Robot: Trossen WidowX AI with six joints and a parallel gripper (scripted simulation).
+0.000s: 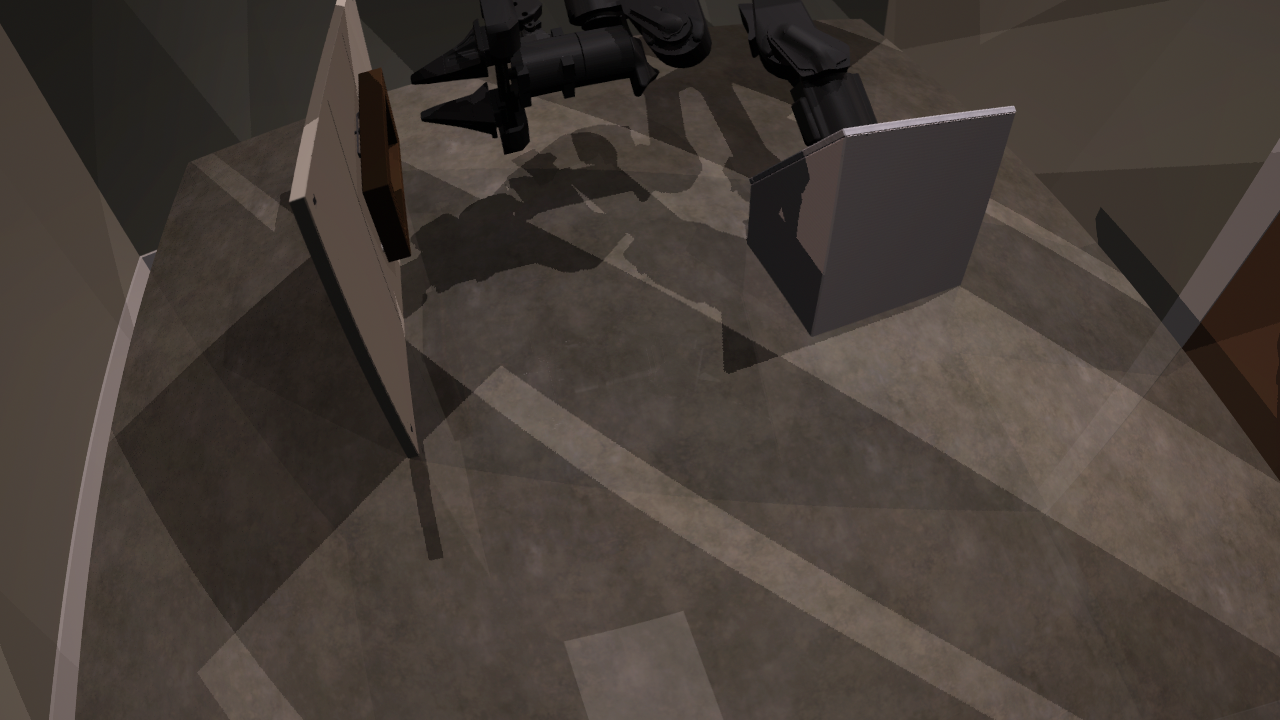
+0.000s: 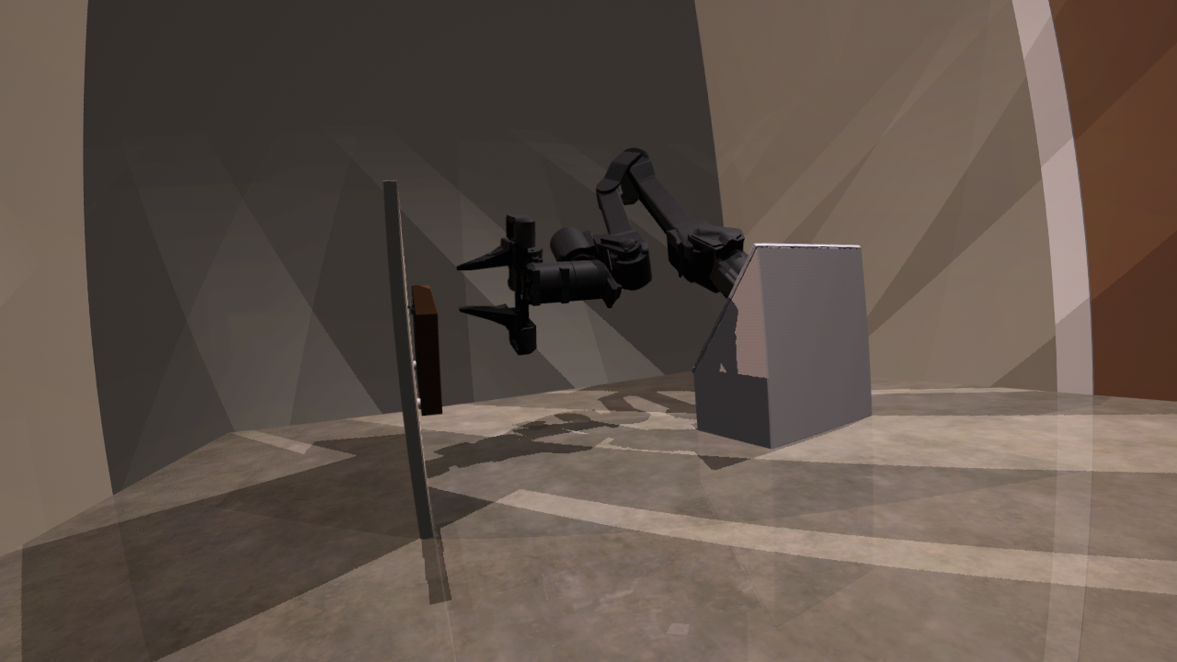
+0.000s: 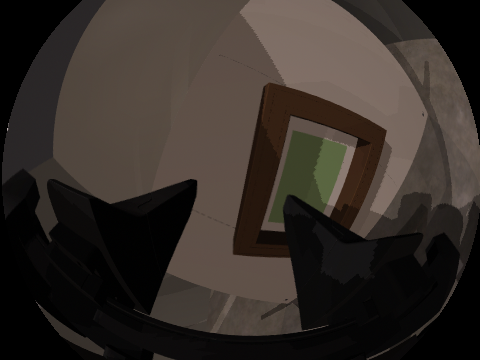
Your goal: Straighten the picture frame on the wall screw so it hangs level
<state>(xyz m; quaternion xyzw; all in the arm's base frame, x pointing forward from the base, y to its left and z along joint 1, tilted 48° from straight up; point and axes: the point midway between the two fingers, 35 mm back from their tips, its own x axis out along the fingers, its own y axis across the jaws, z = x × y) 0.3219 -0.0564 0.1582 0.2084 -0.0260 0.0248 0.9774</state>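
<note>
The picture frame (image 1: pixel 374 134) (image 2: pixel 426 354) (image 3: pixel 325 107) is brown with a green picture in a pale mat. It hangs on the face of the upright panel (image 1: pixel 340 214) (image 2: pixel 403 329) (image 3: pixel 210 125). Seen nearly edge-on in the top and exterior views and slanted in the wrist view, its exact tilt against level cannot be judged. The screw and the notched strip are hidden behind it. My gripper (image 1: pixel 417 98) (image 2: pixel 459 289) (image 3: pixel 242 195) is open and empty, in front of the frame without touching it. Its fingers lie one above the other in the exterior view. In the wrist view the right finger overlaps the frame's lower part.
A grey box with a sloped side (image 1: pixel 904 214) (image 2: pixel 815 329) stands to the right, in front of the arm's base in the top and exterior views. The arm reaches from behind it toward the panel. Shadows of the arm and panel fall across the floor (image 1: pixel 554 582) (image 2: pixel 576 592).
</note>
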